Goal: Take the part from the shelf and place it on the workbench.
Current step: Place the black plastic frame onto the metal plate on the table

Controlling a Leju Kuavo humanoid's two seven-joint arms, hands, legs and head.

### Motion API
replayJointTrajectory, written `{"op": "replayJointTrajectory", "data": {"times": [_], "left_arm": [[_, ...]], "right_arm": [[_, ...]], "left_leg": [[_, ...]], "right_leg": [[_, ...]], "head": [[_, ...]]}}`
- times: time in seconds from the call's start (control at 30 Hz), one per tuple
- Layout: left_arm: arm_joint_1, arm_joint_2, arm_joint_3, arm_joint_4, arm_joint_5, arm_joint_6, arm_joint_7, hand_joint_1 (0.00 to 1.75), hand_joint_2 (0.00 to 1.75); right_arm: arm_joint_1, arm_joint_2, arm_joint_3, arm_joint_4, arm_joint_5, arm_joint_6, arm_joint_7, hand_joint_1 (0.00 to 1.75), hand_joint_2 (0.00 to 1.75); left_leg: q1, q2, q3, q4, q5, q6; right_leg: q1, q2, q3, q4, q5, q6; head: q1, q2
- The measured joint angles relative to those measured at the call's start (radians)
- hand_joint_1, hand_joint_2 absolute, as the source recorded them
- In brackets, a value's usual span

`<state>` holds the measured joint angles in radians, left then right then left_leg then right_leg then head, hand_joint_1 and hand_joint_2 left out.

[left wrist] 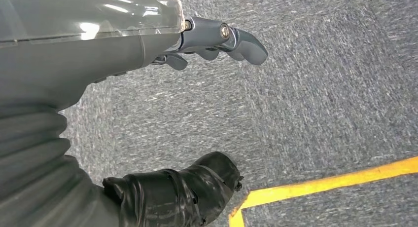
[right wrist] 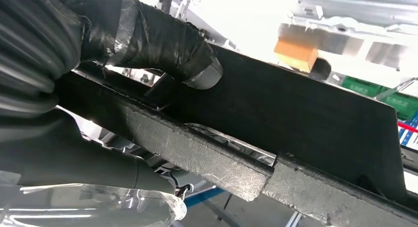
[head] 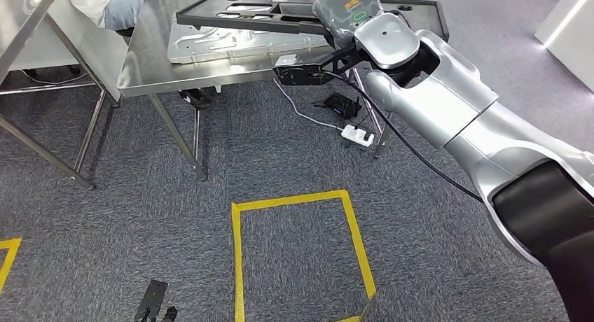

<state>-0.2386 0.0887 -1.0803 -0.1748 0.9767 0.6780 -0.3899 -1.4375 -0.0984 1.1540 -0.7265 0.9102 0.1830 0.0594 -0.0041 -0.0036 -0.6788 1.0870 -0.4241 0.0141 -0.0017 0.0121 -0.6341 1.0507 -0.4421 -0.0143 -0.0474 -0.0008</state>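
Observation:
The part (head: 294, 14) is a flat black frame with cut-outs, lying slightly tilted over the top of the steel workbench (head: 147, 56). My right hand (head: 348, 14), wrapped in clear plastic, grips its long edge just right of the middle. In the right wrist view a black-taped thumb (right wrist: 162, 44) presses on the part's face (right wrist: 305, 118), with the part's edge running under the hand (right wrist: 59, 103). I cannot tell whether the part touches the bench. My left hand (left wrist: 217, 39) hangs over the carpet with its fingers apart and nothing in it.
A silver stamped plate (head: 210, 45) lies on the workbench under the black part. A person (head: 105, 3) sits behind the bench's far left corner. Another steel table (head: 28, 28) stands to the left. A white power strip (head: 357, 134) and cables lie under the bench. Yellow tape (head: 301, 197) marks the carpet.

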Motion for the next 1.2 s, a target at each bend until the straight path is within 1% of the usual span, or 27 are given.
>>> {"op": "replayJointTrajectory", "data": {"times": [0.03, 0.1, 0.17, 0.2, 0.23, 0.27, 0.33, 0.37, 0.4, 0.43, 0.47, 0.5, 0.53, 0.57, 0.67, 0.73, 0.77, 0.8, 0.87, 0.9, 0.93, 0.97, 1.03, 1.07, 1.1, 1.17, 1.2], "left_arm": [[-0.001, 0.001, 0.001, 0.0, -0.001, 0.001, 0.0, 0.0, 1.75], [-0.003, 0.001, 0.001, 0.0, -0.002, 0.001, 0.001, 0.0, 1.75], [-0.003, 0.001, 0.001, 0.0, -0.004, 0.002, 0.001, 0.0, 1.75], [-0.003, 0.0, 0.001, 0.0, -0.005, 0.002, 0.001, 0.0, 1.75], [-0.004, 0.0, 0.001, 0.0, -0.007, 0.002, 0.001, 0.0, 1.75], [-0.004, 0.0, 0.001, 0.0, -0.008, 0.003, 0.002, 0.0, 1.75], [-0.005, 0.0, 0.001, 0.0, -0.011, 0.003, 0.003, 0.0, 1.75], [-0.004, 0.0, 0.001, 0.0, -0.013, 0.003, 0.005, 0.0, 1.75], [-0.004, -0.001, 0.001, 0.0, -0.014, 0.003, 0.008, 0.0, 1.75], [-0.004, -0.001, 0.001, 0.0, -0.016, 0.002, 0.011, 0.0, 1.75], [-0.003, -0.002, 0.001, 0.0, -0.017, 0.002, 0.013, 0.0, 1.75], [-0.003, -0.003, 0.001, 0.0, -0.017, 0.002, 0.014, 0.0, 1.75], [-0.003, -0.004, 0.001, 0.0, -0.018, 0.001, 0.015, 0.0, 1.75], [-0.004, -0.004, 0.001, 0.0, -0.018, 0.001, 0.016, 0.0, 1.75], [-0.004, -0.005, 0.001, 0.0, -0.019, 0.001, 0.018, 0.0, 1.75], [-0.003, -0.006, 0.001, 0.0, -0.02, 0.001, 0.018, 0.0, 1.75], [-0.004, -0.006, 0.001, 0.0, -0.02, 0.001, 0.018, 0.0, 1.75], [-0.005, -0.006, 0.001, 0.0, -0.02, 0.001, 0.018, 0.0, 1.75], [-0.006, -0.006, 0.002, 0.0, -0.021, 0.001, 0.018, 0.0, 1.75], [-0.005, -0.006, 0.002, 0.0, -0.021, 0.001, 0.018, 0.0, 1.75], [-0.003, -0.006, 0.002, 0.0, -0.022, 0.001, 0.018, 0.0, 1.75], [-0.003, -0.006, 0.002, 0.0, -0.022, 0.001, 0.018, 0.0, 1.75], [-0.003, -0.005, 0.002, 0.0, -0.023, 0.001, 0.018, 0.0, 1.75], [-0.003, -0.004, 0.002, 0.0, -0.023, 0.001, 0.018, 0.0, 1.75], [-0.004, -0.004, 0.002, 0.0, -0.023, 0.001, 0.017, 0.0, 1.75], [-0.005, -0.002, 0.003, 0.0, -0.023, 0.001, 0.017, 0.0, 1.75], [-0.005, -0.002, 0.003, 0.0, -0.024, 0.002, 0.016, 0.0, 1.75]], "right_arm": [[0.0, 0.0, 0.0, 0.0, 0.0, -0.001, 0.0, 1.75, 1.75], [0.002, 0.0, 0.0, 0.001, 0.001, -0.002, 0.0, 1.75, 1.75], [0.003, 0.0, 0.0, 0.002, 0.001, -0.002, -0.001, 1.75, 1.75], [0.001, 0.0, 0.0, 0.002, 0.001, -0.003, -0.001, 1.75, 1.75], [0.0, 0.0, 0.0, 0.003, 0.002, -0.004, -0.001, 1.75, 1.75], [0.0, 0.0, 0.0, 0.004, 0.002, -0.005, -0.001, 1.75, 1.75], [0.006, 0.0, 0.0, 0.005, 0.003, -0.006, -0.002, 1.75, 1.75], [0.01, 0.0, 0.0, 0.006, 0.003, -0.006, -0.003, 1.75, 1.75], [0.013, 0.0, 0.0, 0.006, 0.003, -0.006, -0.003, 1.75, 1.75], [0.014, 0.0, 0.0, 0.007, 0.003, -0.006, -0.003, 1.75, 1.75], [0.013, 0.0, 0.0, 0.008, 0.003, -0.006, -0.003, 1.75, 1.75], [0.012, 0.0, 0.0, 0.008, 0.003, -0.006, -0.003, 1.75, 1.75], [0.011, 0.0, 0.0, 0.008, 0.003, -0.007, -0.003, 1.75, 1.75], [0.01, 0.0, 0.0, 0.008, 0.003, -0.007, -0.004, 1.75, 1.75], [0.01, 0.0, 0.0, 0.009, 0.003, -0.007, -0.004, 1.75, 1.75], [0.009, 0.0, 0.0, 0.011, 0.004, -0.007, -0.003, 1.75, 1.75], [0.008, 0.0, 0.0, 0.012, 0.005, -0.007, -0.003, 1.75, 1.75], [0.008, 0.0, 0.0, 0.012, 0.005, -0.007, -0.003, 1.75, 1.75], [0.01, 0.0, 0.0, 0.012, 0.005, -0.007, -0.003, 1.75, 1.75], [0.011, 0.0, 0.0, 0.012, 0.005, -0.007, -0.004, 1.75, 1.75], [0.013, 0.0, 0.0, 0.012, 0.005, -0.007, -0.004, 1.75, 1.75], [0.015, 0.0, 0.0, 0.012, 0.005, -0.007, -0.005, 1.75, 1.75], [0.015, 0.0, 0.0, 0.012, 0.006, -0.007, -0.005, 1.75, 1.75], [0.014, 0.0, 0.0, 0.012, 0.006, -0.007, -0.005, 1.75, 1.75], [0.013, 0.0, 0.0, 0.012, 0.006, -0.007, -0.005, 1.75, 1.75], [0.013, 0.0, 0.0, 0.012, 0.007, -0.006, -0.005, 1.75, 1.75], [0.013, 0.0, 0.0, 0.012, 0.007, -0.006, -0.005, 1.75, 1.75]], "left_leg": [[-0.005, 0.0, 0.018, -0.034, 0.006, 0.007], [-0.009, 0.0, 0.027, -0.053, 0.002, 0.012], [-0.003, 0.001, 0.038, -0.069, 0.007, 0.015], [0.001, 0.002, 0.046, -0.078, 0.01, 0.018], [0.005, 0.003, 0.052, -0.085, 0.012, 0.021], [0.005, 0.004, 0.055, -0.087, 0.011, 0.023], [0.005, 0.004, 0.056, -0.083, 0.007, 0.027], [0.005, 0.003, 0.056, -0.081, 0.005, 0.027], [0.005, 0.002, 0.056, -0.077, 0.002, 0.026], [0.005, 0.0, 0.056, -0.072, -0.003, 0.024], [0.006, -0.002, 0.057, -0.065, -0.008, 0.021], [0.008, -0.004, 0.057, -0.058, -0.015, 0.016], [0.009, -0.005, 0.056, -0.052, -0.02, 0.011], [0.009, -0.005, 0.054, -0.047, -0.024, 0.006], [0.007, -0.004, 0.051, -0.045, -0.027, -0.008], [0.008, -0.004, 0.046, -0.035, -0.038, -0.017], [0.009, -0.003, 0.035, -0.01, -0.053, -0.023], [0.011, -0.002, 0.013, 0.034, -0.075, -0.029], [0.014, -0.001, -0.053, 0.159, -0.121, -0.038], [0.014, -0.001, -0.083, 0.206, -0.128, -0.039], [0.014, -0.001, -0.098, 0.22, -0.117, -0.038], [0.014, -0.001, -0.094, 0.195, -0.088, -0.034], [0.009, -0.001, -0.041, 0.067, -0.012, -0.019], [0.005, -0.001, -0.011, 0.007, 0.01, -0.011], [0.0, -0.001, 0.009, -0.033, 0.02, -0.004], [-0.006, -0.002, 0.023, -0.058, 0.014, 0.005], [-0.003, -0.002, 0.028, -0.065, 0.015, 0.008]], "right_leg": [[0.0, -0.001, 0.001, -0.002, 0.0, 0.004], [-0.001, -0.002, 0.003, -0.008, 0.001, 0.013], [0.0, -0.004, 0.004, -0.008, -0.004, 0.023], [0.001, -0.005, -0.001, 0.008, -0.016, 0.027], [0.0, -0.006, -0.018, 0.047, -0.037, 0.031], [-0.001, -0.006, -0.045, 0.104, -0.064, 0.034], [-0.003, -0.007, -0.115, 0.236, -0.116, 0.039], [-0.005, -0.007, -0.14, 0.274, -0.121, 0.042], [-0.006, -0.007, -0.147, 0.277, -0.107, 0.044], [-0.008, -0.007, -0.134, 0.239, -0.074, 0.044], [-0.009, -0.008, -0.104, 0.172, -0.033, 0.043], [-0.009, -0.008, -0.071, 0.101, -0.003, 0.041], [-0.007, -0.008, -0.044, 0.047, 0.015, 0.039], [-0.005, -0.006, -0.028, 0.017, 0.021, 0.036], [0.001, -0.001, -0.023, 0.005, 0.017, 0.021], [-0.004, -0.001, -0.02, 0.0, 0.017, 0.01], [-0.008, -0.001, -0.018, -0.002, 0.017, 0.005], [-0.01, -0.001, -0.015, -0.003, 0.017, 0.001], [-0.01, 0.0, -0.012, -0.003, 0.014, -0.003], [-0.009, 0.001, -0.01, -0.003, 0.012, -0.004], [-0.008, 0.001, -0.007, -0.003, 0.009, -0.005], [-0.007, 0.002, -0.002, -0.003, 0.006, -0.005], [-0.005, 0.001, 0.01, -0.004, -0.002, -0.003], [-0.004, 0.001, 0.015, -0.006, -0.005, 0.0], [-0.004, 0.001, 0.017, -0.008, -0.007, 0.003], [-0.005, 0.001, 0.019, -0.013, -0.008, 0.013], [-0.004, 0.001, 0.02, -0.016, -0.009, 0.019]], "head": [[0.0, 0.0], [-0.001, 0.0], [0.0, 0.0], [0.001, 0.0], [0.002, 0.0], [0.003, 0.0], [0.003, 0.0], [0.003, 0.0], [0.003, 0.0], [0.004, 0.0], [0.004, 0.0], [0.003, 0.0], [0.003, 0.0], [0.005, 0.0], [0.009, 0.0], [0.007, 0.0], [0.005, 0.0], [0.002, 0.0], [-0.001, 0.0], [0.0, 0.0], [0.0, 0.0], [0.0, 0.0], [0.0, 0.0], [0.001, 0.0], [0.001, 0.0], [0.001, 0.0], [0.001, 0.0]]}}
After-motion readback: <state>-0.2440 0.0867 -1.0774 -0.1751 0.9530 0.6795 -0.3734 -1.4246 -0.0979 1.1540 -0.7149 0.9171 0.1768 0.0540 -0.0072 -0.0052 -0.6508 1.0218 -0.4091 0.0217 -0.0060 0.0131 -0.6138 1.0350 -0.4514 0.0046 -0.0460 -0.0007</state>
